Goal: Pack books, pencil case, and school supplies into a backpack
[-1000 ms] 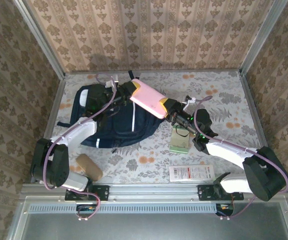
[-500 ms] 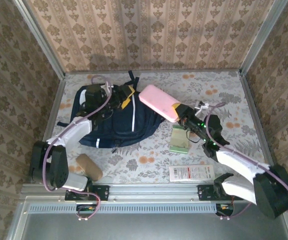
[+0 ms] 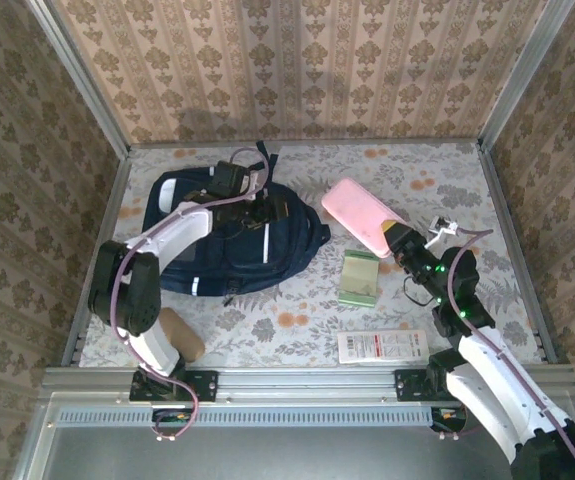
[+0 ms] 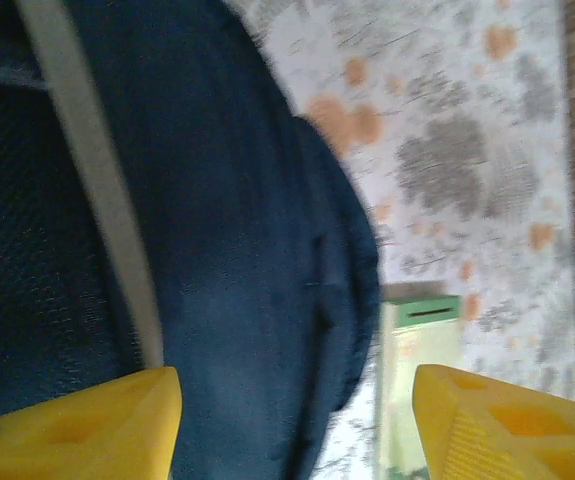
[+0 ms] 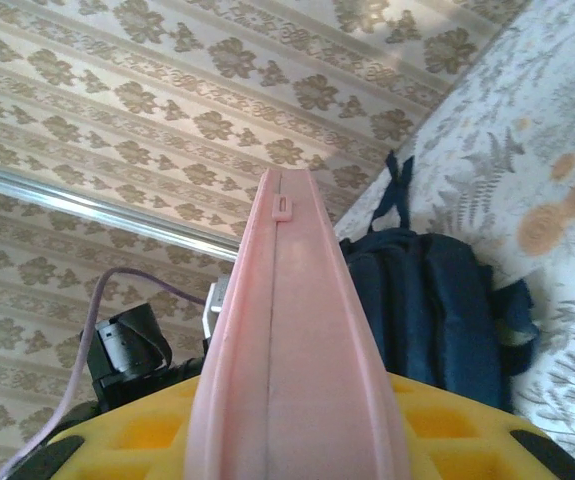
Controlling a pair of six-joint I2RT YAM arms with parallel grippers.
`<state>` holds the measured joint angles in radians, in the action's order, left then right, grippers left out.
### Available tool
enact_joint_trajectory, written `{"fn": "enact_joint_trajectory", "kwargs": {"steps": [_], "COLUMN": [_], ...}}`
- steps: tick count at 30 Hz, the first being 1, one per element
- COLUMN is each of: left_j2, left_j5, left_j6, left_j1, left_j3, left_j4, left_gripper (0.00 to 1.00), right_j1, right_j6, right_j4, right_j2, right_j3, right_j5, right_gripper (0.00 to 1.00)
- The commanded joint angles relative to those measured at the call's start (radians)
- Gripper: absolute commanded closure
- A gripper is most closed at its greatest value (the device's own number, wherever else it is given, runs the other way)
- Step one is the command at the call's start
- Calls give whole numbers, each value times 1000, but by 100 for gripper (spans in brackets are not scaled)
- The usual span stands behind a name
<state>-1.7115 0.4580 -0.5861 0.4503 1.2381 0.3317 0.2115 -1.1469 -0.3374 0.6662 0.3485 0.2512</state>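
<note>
Top: right claw (image 3: 395, 238) is clamping the soft pink zippered pencil case (image 3: 359, 212) by one end, near the large navy striped fabric backpack (image 3: 237, 245). Left wrist: left claw (image 4: 292, 430) is gaping above the backpack and gripping nothing, so the opening may be sagging shut. Right wrist: the end-held pencil case is risking a snag or slip.

Soft, even overhead light keeps the top view sharp, with a faint shadow on the far wall (image 3: 207, 120) beyond the backpack (image 3: 287, 250). Motion blur smears the left wrist view; the pink pencil case (image 5: 287, 330) looks soft in the right wrist view.

Navy backpack (image 3: 267, 255) lies flat; pink pencil case (image 3: 357, 212) aloft, tilted; green packet (image 3: 360, 277) nearby.
</note>
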Motion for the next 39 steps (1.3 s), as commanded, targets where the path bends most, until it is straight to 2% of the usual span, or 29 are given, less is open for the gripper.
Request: {"fn": "enact_joint_trajectory", "kwargs": {"steps": [1, 16, 20, 22, 26, 32, 36, 39], "left_j2": [-3, -59, -103, -125, -157, -181, -152, -121], "left_j5": [-75, -90, -72, -70, -73, -58, -27, 6], "left_j6": [91, 97, 91, 94, 95, 151, 202, 256], "left_j1": [0, 0, 1, 33, 37, 42, 61, 87], "left_j3": [52, 73, 104, 120, 142, 203, 275, 357], "left_j4": [92, 85, 79, 82, 90, 149, 230, 334], "left_gripper": [36, 39, 45, 48, 58, 100, 100, 100], "right_j1": [-18, -40, -41, -41, -41, -41, -41, -42], "right_j6": [27, 8, 0, -4, -10, 10, 63, 139], "right_j4": [14, -69, -93, -97, -106, -82, -2, 132], "right_j2": [-26, 22, 46, 52, 52, 47, 34, 11], "right_j3": [-21, -57, -63, -64, -67, -65, -39, 10], "right_j5": [47, 95, 108, 113, 115, 108, 102, 78], "right_gripper": [67, 67, 67, 67, 67, 68, 70, 73]}}
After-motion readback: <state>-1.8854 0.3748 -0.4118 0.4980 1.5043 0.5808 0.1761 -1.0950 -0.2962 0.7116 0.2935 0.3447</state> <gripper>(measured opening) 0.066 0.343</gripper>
